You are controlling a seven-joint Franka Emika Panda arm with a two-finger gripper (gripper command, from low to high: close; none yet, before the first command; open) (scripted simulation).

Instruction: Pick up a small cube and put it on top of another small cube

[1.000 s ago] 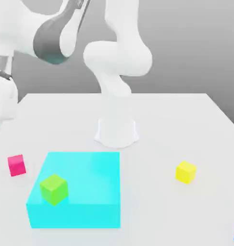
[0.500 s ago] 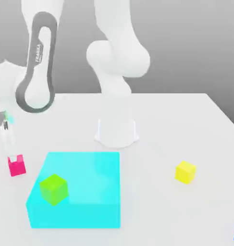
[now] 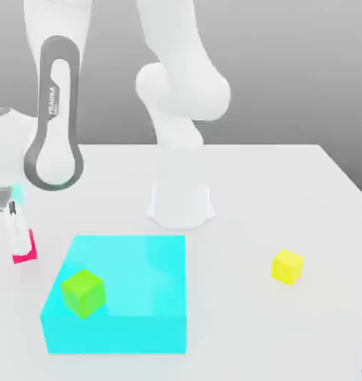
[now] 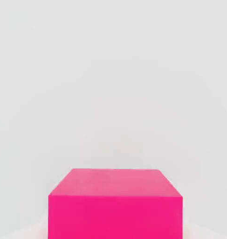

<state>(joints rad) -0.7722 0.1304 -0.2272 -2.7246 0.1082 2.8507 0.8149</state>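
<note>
Currently, the claw (image 3: 20, 238) is clamped on the pink cube (image 3: 27, 251) at the left edge of the exterior view, just off the tabletop (image 3: 273, 193). At lower right sits the yellow cube (image 3: 288, 266), well apart.

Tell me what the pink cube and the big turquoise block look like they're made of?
Pink cube: flat, matte, plastic-like, with even colour, no grain and no shine. Turquoise block: possibly smooth painted plastic or foam, with a faint soft sheen on top and crisp edges. Both are simulator renders, so the actual material stays open.
</note>
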